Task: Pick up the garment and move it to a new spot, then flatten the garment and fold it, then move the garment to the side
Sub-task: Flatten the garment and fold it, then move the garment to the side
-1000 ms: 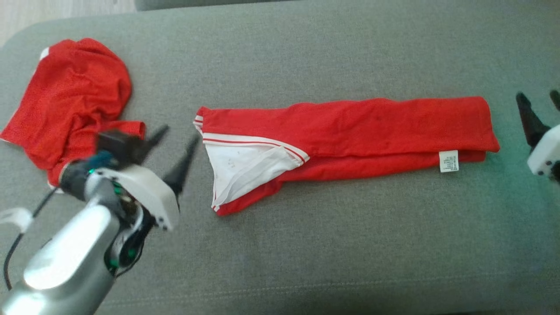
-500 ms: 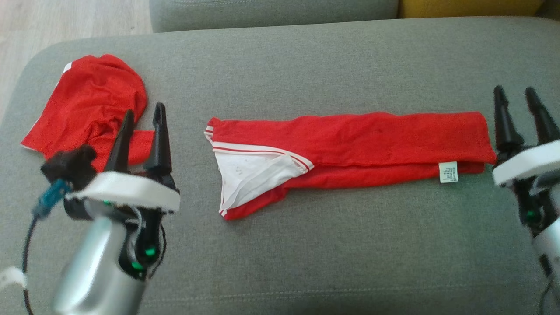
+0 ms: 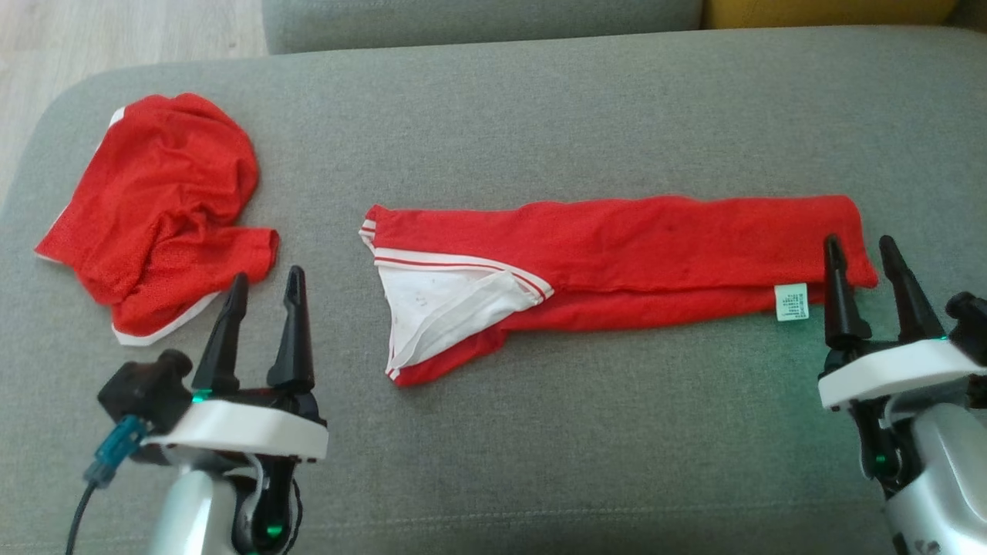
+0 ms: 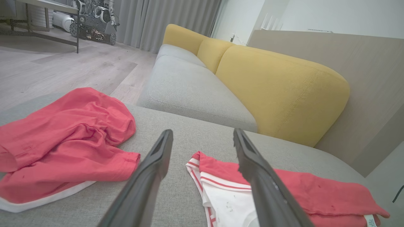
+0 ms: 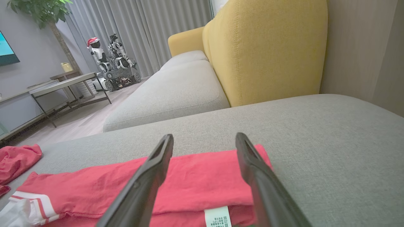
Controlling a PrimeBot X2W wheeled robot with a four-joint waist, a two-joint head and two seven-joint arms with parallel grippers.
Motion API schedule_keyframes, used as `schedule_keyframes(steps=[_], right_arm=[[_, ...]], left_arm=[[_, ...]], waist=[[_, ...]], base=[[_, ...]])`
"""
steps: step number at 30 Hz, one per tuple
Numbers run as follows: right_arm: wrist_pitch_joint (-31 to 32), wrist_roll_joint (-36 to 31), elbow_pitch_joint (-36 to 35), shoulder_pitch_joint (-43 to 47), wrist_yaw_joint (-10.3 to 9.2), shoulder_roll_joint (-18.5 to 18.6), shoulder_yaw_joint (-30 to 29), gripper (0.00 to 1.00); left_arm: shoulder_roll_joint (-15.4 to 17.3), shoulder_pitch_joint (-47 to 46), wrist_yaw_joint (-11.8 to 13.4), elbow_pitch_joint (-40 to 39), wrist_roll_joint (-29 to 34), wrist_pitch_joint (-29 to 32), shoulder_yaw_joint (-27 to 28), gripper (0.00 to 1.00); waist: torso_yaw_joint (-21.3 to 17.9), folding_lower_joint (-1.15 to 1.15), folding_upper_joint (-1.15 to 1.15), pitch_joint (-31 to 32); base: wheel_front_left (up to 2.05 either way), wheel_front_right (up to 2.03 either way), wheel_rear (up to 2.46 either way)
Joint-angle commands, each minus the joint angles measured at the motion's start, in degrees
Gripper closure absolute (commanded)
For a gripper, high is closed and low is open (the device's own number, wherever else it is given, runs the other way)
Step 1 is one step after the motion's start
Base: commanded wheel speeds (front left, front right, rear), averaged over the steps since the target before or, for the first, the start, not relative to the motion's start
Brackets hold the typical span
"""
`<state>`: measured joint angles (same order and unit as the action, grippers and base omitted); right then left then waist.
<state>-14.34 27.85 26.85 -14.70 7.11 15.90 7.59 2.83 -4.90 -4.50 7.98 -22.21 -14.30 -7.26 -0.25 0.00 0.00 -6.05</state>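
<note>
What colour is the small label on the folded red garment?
White, with fine dark print; the label shows best in the right wrist view.

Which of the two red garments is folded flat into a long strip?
The long red garment in the middle, with a white label near the right hand. The crumpled garment at the left is unfolded.

Soft even daylight, faint shadows, a green tint on the cushion (image 3: 540, 462) beside the right gripper (image 3: 857, 240), wrist views bowed at the edges
</note>
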Motion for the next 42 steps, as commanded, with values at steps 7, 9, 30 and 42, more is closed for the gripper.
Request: schedule_keyframes(steps=[7,9,30,42], right_arm=[[4.5,-1.56,-0.21,-2.76,0.37,-1.26,-4.23,0.0],[5.47,-1.5,0.74,-3.47,0.37,-1.56,-5.15,0.0],[14.81,-5.02,24.6,-17.77,0.37,-0.75,-17.42,0.0],[19.13,-3.35,30.15,-19.38,0.37,-1.29,-13.71,1.0]], left_arm=[[0.07,-3.15,-0.9,-1.86,-0.38,-0.69,1.79,0.0],[0.07,-3.4,-0.9,-1.76,-0.35,-0.69,1.58,0.0],[0.05,-7.34,-0.59,-0.38,-0.83,-0.7,-0.99,0.0],[0.05,-7.46,-0.22,-0.54,-0.71,-0.7,-0.68,0.0]], waist=[[0.84,0.0,0.0,-2.05],[1.04,0.0,0.0,-2.45],[5.35,0.0,0.0,-8.51],[4.97,0.0,0.0,-8.23]], base=[[0.0,0.0,0.0],[0.0,0.0,0.0],[0.0,0.0,0.0],[0.0,0.0,0.0]])
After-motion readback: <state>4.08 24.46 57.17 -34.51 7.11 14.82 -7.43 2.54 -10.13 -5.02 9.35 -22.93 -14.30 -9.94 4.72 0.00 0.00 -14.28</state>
